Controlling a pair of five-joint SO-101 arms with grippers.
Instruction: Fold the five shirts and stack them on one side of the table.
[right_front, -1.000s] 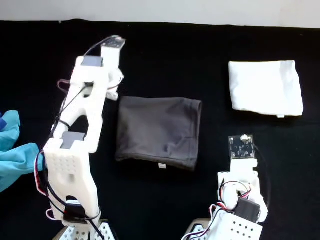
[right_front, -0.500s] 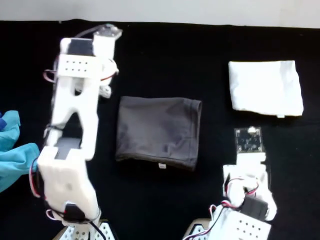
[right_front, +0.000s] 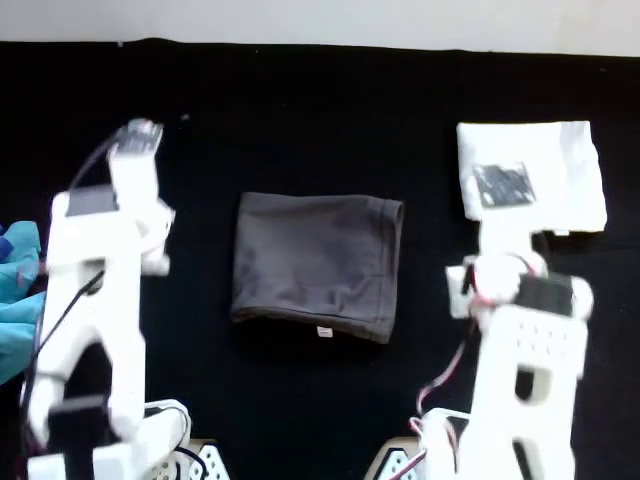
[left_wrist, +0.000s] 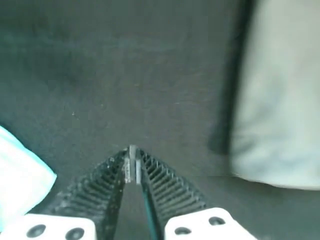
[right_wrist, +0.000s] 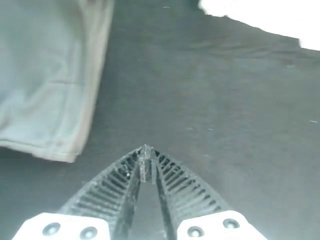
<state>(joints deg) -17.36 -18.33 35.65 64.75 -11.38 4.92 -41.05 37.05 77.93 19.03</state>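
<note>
Table (right_front: 300, 100) w/ grey shirt (right_front: 318, 265) ctr, white shirt (right_front: 560, 180) far rt.

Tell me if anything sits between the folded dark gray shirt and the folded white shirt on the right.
Nothing lies on the black table between the gray shirt and the white shirt. The right arm does stand over that stretch, its shut right gripper above bare cloth, so it may need to move aside.

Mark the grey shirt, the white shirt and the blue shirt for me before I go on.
grey shirt (right_front: 318, 262): high view, middle of the folded cloth.
white shirt (right_front: 565, 170): high view, right half of the folded cloth.
blue shirt (right_front: 16, 268): high view, crumpled part at the picture's left edge.
</note>
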